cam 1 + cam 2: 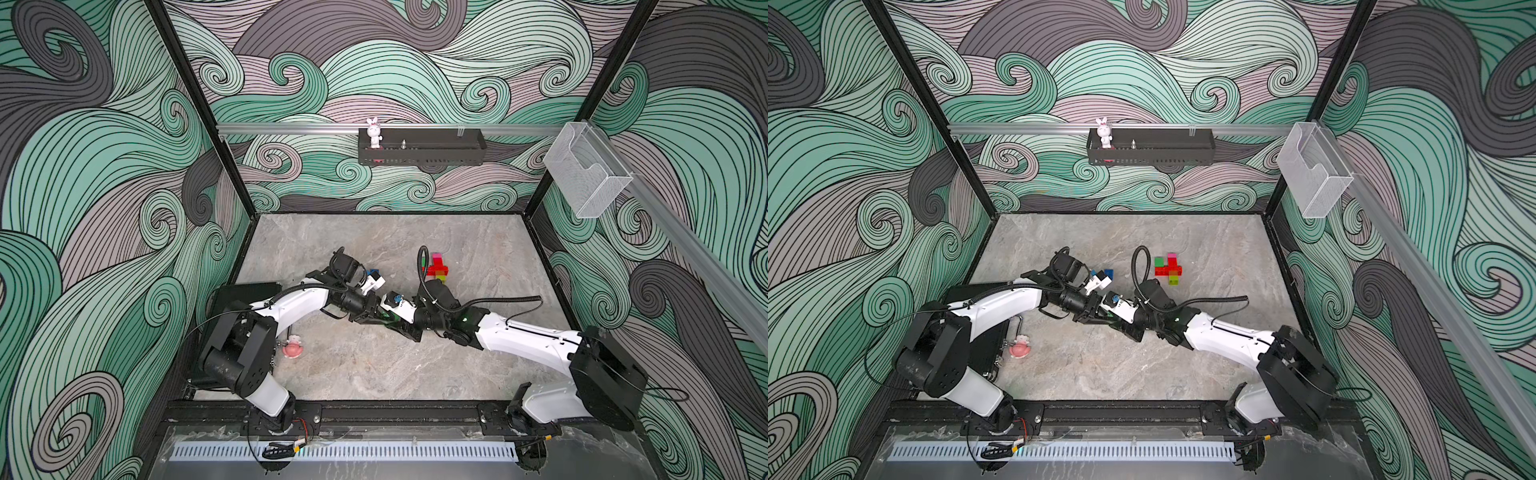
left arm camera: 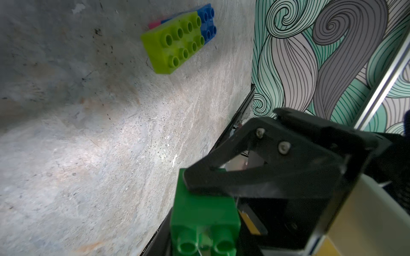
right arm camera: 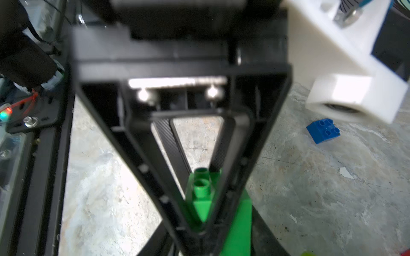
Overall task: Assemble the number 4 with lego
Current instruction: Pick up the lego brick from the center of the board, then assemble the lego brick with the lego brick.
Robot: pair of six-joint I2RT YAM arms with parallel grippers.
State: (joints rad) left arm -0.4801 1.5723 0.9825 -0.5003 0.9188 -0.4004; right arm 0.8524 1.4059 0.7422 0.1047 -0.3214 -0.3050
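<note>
Dark green studded plastic brick (image 2: 204,212) is sitting right under the left wrist lens, studs facing the camera. Left gripper (image 1: 381,316) is clamping it, jaws closed tight on the brick's body. Right gripper (image 1: 392,322) is meeting it nose to nose above the middle of the grey stone-look worktop (image 1: 374,374). Its jaws are crowding the same brick, but whether they are gripping or letting go I cannot tell. Reading this as a hand-over in the air, probably so the brick is being held by its sides with the studs free for pressing down.

Part-built figure of red, dark green, pink and lime bricks (image 1: 1168,269) is lying flat toward the far edge, right of centre, apart from both grippers. It is likely where this piece is going.

Small blue square brick (image 1: 1108,273) is lying loose just beyond the left wrist.

Lime oblong brick (image 2: 175,42) is resting studs up, butting against another blue one. It is not showing in the top views.
</note>
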